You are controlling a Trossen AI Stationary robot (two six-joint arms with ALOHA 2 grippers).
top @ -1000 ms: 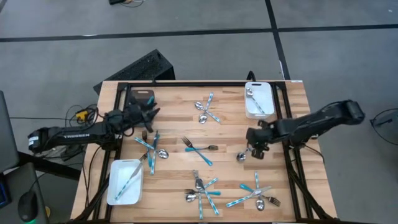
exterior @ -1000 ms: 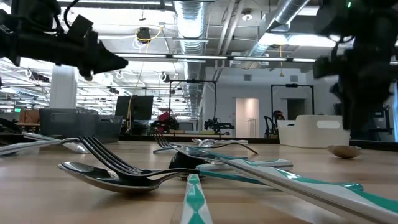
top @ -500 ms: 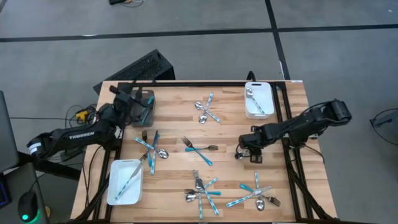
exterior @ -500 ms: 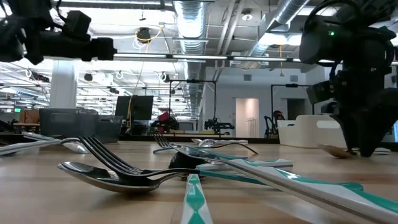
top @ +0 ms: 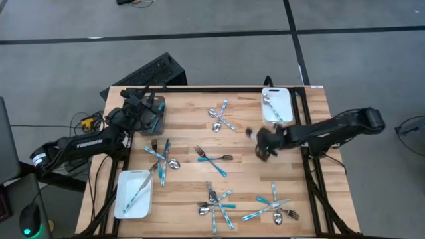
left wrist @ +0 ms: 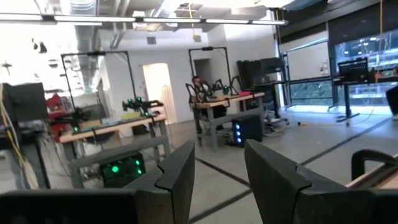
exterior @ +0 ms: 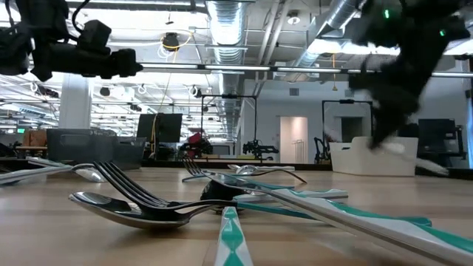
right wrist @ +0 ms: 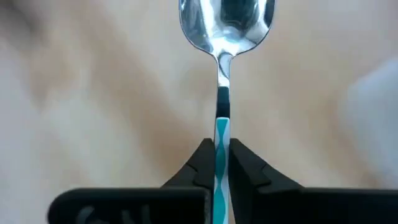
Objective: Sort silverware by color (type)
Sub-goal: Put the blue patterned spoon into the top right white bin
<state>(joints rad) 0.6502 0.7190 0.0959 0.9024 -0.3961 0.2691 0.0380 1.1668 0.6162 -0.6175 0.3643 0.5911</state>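
Silverware with teal handles lies in loose heaps on the wooden table: near the far edge point(top: 221, 118), left of centre point(top: 159, 156), at the centre point(top: 212, 159), and two by the near edge point(top: 216, 202) point(top: 272, 209). My right gripper point(top: 260, 145) hangs above the table right of centre, shut on a teal-handled spoon point(right wrist: 225, 22). My left gripper point(top: 139, 103) hovers over the dark grey tray point(top: 157, 106) at the far left corner. It is open point(left wrist: 214, 165) and holds nothing. My right gripper pinches the spoon's teal handle point(right wrist: 222, 127) between its two fingers. The fingers lie along the handle, and the shiny bowl point(right wrist: 225, 22) sticks straight out past the fingertips. The spoon is lifted clear of the table.
A white tray point(top: 275, 106) at the far right holds a spoon. Another white tray point(top: 135, 192) at the near left holds a teal-handled piece. Bare wood lies between the heaps. In the low view, forks and spoons point(exterior: 148, 203) lie close to the near edge.
My right gripper came down on a spoon lying right of centre, took hold of it, then rose and moved toward the far edge with the spoon lifted clear. My left gripper moved toward the far left corner, over the dark grey tray.
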